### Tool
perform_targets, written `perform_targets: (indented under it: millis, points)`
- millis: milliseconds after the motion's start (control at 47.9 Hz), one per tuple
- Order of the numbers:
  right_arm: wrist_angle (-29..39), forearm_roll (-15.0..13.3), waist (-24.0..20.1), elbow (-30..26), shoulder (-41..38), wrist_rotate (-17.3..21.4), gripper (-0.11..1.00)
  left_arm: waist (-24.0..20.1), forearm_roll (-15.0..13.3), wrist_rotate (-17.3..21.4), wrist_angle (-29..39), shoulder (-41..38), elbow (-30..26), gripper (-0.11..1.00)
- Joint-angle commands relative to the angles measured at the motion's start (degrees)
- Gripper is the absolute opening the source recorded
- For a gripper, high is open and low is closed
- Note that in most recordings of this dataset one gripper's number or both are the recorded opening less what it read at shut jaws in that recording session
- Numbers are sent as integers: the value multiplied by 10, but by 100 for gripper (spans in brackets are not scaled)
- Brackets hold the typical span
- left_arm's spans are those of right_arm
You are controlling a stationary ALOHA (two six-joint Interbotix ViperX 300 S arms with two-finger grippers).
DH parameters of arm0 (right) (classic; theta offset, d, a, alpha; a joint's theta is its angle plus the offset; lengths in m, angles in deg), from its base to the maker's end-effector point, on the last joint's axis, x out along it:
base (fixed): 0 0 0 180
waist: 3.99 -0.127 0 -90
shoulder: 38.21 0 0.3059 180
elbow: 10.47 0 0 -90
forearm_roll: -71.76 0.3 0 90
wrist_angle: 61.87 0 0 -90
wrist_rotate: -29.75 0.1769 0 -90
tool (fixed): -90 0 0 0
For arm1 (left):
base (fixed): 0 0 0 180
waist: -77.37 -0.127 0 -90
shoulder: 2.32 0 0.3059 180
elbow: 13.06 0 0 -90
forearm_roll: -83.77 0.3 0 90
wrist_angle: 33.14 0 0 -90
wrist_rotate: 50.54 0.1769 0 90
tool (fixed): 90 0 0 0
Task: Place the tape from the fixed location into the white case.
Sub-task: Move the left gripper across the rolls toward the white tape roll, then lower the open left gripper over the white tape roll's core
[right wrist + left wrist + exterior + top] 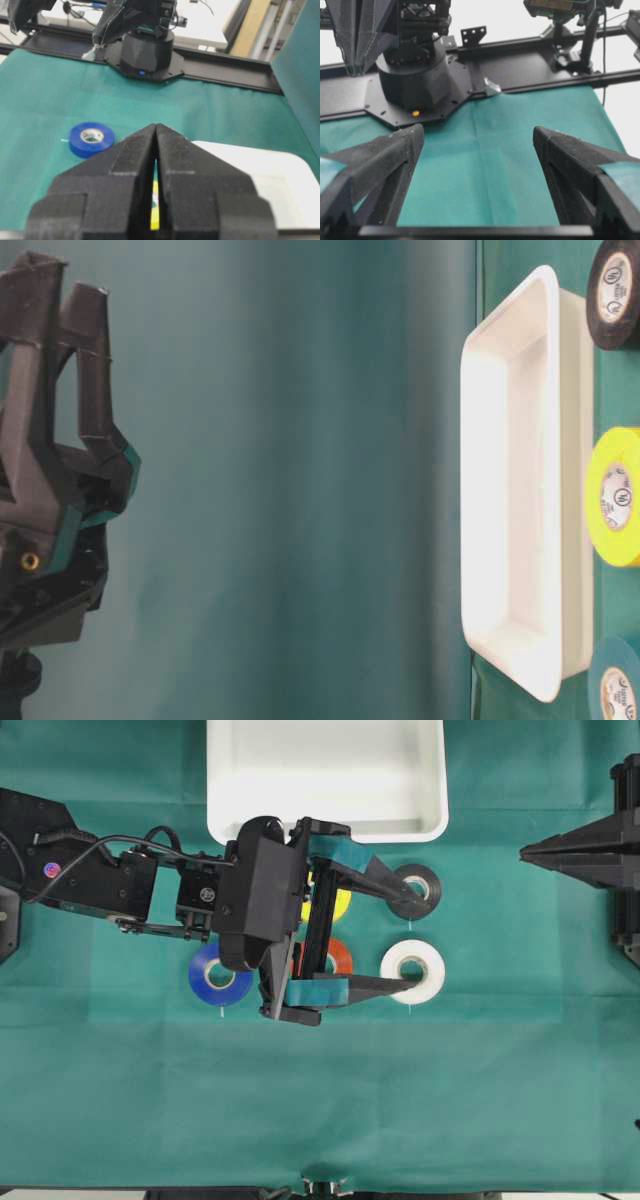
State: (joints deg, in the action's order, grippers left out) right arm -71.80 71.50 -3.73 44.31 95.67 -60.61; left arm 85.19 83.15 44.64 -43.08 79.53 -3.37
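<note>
The white tape (432,970) lies flat on the green cloth, right of centre. The white case (325,770) stands at the back centre, and it also shows in the table-level view (520,470) and the right wrist view (260,170). My left gripper (412,938) is open wide and reaches in from the left. In the overhead view its near fingertip overlaps the white roll's core and its far fingertip overlaps a black roll (428,878). The left wrist view shows only bare cloth between the open fingers, at my left gripper (479,132). My right gripper (526,851) is shut and empty at the right edge, seen too in its wrist view (156,128).
A blue roll (220,975), a yellow roll (340,905) and an orange roll (342,957) lie under or beside the left arm. The blue roll shows in the right wrist view (91,138). The yellow (615,495) and black (612,290) rolls show at table level.
</note>
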Motion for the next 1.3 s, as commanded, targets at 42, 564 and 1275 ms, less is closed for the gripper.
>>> perform_targets:
  millis: [42, 564, 1275]
  points:
    - [-1, 0, 1, -18, -3, 1, 0, -1, -1, -4, 28, 7, -19, 99]
    - [13, 0, 1, -18, -2, 2, 0, 0, -4, -4, 362, -79, -192, 99]
    - [15, -1, 1, -18, -4, 2, 0, 11, -1, -24, 622, -169, -375, 99]
